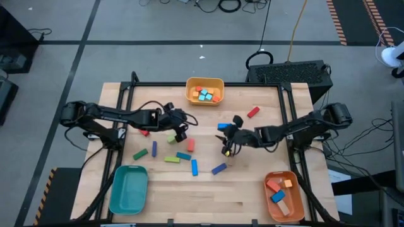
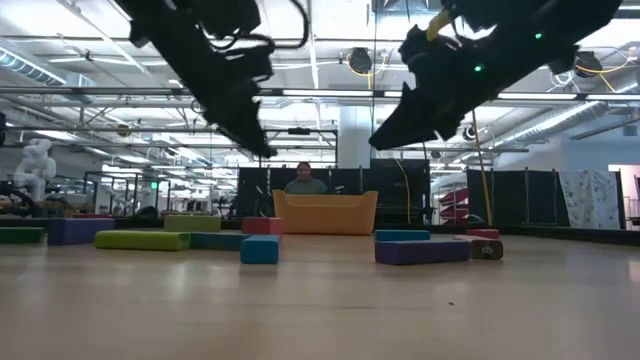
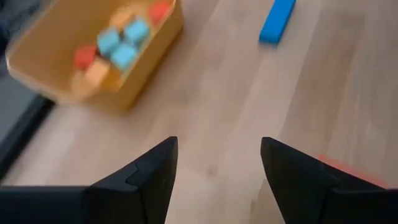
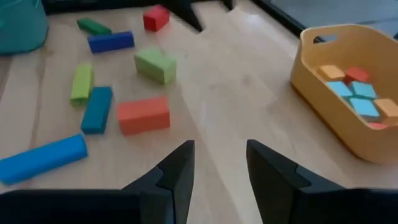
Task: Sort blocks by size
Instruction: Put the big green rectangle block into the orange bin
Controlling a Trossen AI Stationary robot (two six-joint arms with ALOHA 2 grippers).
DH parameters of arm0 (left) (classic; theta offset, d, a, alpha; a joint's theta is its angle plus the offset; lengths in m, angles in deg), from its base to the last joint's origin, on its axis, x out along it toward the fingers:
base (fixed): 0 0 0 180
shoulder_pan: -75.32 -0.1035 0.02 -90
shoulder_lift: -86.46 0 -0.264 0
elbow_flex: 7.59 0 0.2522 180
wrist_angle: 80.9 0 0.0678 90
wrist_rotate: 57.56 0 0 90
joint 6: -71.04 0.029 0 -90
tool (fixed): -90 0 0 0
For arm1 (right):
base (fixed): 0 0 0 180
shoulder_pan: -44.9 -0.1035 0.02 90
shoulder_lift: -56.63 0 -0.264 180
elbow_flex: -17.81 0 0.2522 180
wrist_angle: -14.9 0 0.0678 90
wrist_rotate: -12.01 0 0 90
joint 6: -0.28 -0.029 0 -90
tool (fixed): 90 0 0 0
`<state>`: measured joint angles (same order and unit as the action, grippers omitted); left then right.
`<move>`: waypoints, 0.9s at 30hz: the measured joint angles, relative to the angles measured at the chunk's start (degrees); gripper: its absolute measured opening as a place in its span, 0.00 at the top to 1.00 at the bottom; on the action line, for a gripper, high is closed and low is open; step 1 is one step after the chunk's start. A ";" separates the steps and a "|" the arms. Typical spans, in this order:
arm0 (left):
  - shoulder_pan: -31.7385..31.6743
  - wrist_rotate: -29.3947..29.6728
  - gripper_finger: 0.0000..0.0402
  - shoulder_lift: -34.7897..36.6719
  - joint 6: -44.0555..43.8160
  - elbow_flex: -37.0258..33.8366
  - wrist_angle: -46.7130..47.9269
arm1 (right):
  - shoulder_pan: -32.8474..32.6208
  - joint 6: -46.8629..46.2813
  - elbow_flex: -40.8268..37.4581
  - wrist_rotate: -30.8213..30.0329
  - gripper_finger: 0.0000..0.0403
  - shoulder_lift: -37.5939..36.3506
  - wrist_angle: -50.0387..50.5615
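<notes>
Loose blocks lie flat on the table between my arms: a light green brick (image 4: pixel 154 65), an orange brick (image 4: pixel 143 115), a teal brick (image 4: pixel 96 109), a yellow-green bar (image 4: pixel 81 82), blue bars (image 4: pixel 40 158) (image 1: pixel 219 168) and a red block (image 1: pixel 253 112). My left gripper (image 3: pixel 217 155) hangs open above the table's middle left (image 1: pixel 182 129), pointing to the right. A blue bar (image 3: pixel 277 22) lies ahead of it. My right gripper (image 4: pixel 219 155) hovers open at the middle right (image 1: pixel 228 145), nothing between its fingers.
The yellow tray (image 1: pixel 205 90) at the far edge holds several small cubes. A teal tray (image 1: pixel 128 188) stands at the near left. An orange tray (image 1: pixel 284 195) with a few blocks stands at the near right. Bare wood lies along the near edge between them.
</notes>
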<state>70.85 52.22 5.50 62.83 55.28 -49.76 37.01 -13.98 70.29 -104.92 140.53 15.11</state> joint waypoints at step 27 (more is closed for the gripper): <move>0.11 -11.22 0.07 -0.30 -12.50 -9.30 8.65 | 1.83 1.79 -0.04 7.97 0.68 0.00 -0.48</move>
<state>70.96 41.00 5.21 50.33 45.97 -41.11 38.84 -12.19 70.24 -96.95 140.53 14.63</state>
